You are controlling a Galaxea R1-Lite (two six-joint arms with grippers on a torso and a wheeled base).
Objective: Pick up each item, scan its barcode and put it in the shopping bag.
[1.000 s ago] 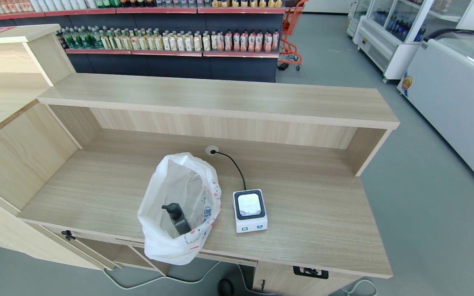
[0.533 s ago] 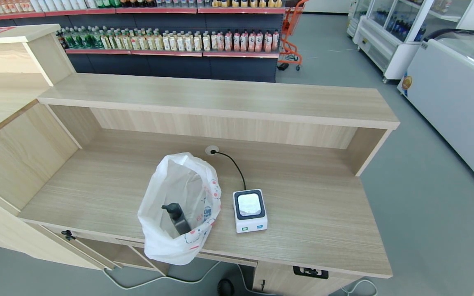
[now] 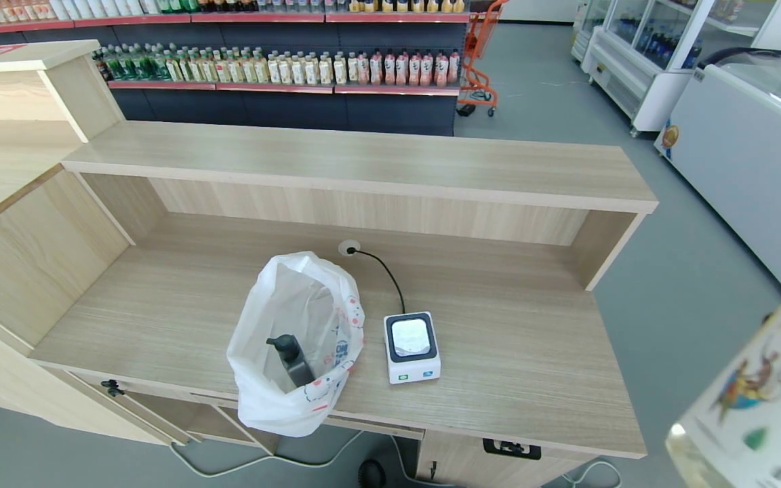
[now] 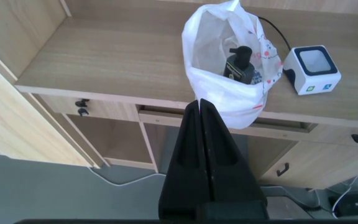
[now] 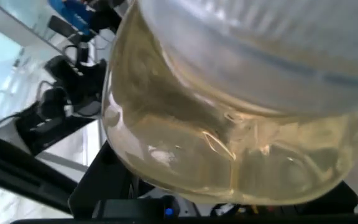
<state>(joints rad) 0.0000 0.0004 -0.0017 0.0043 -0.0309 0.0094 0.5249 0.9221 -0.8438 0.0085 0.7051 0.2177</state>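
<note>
Your right gripper (image 5: 229, 202) clamps a bottle (image 3: 756, 400) of pale yellow liquid, well right of the scanner (image 3: 412, 347), past the counter (image 3: 533, 352) edge. Left gripper (image 4: 199, 112) pinched closed, empty, robot-side of the scanner. Shopping bag (image 3: 275, 400) just left of the scanner, pump bottle (image 3: 292, 356) inside.

Print on shopping bag (image 3: 339, 349) too small to read, bottle (image 3: 760, 390) label shows pictures, no legible text
</note>
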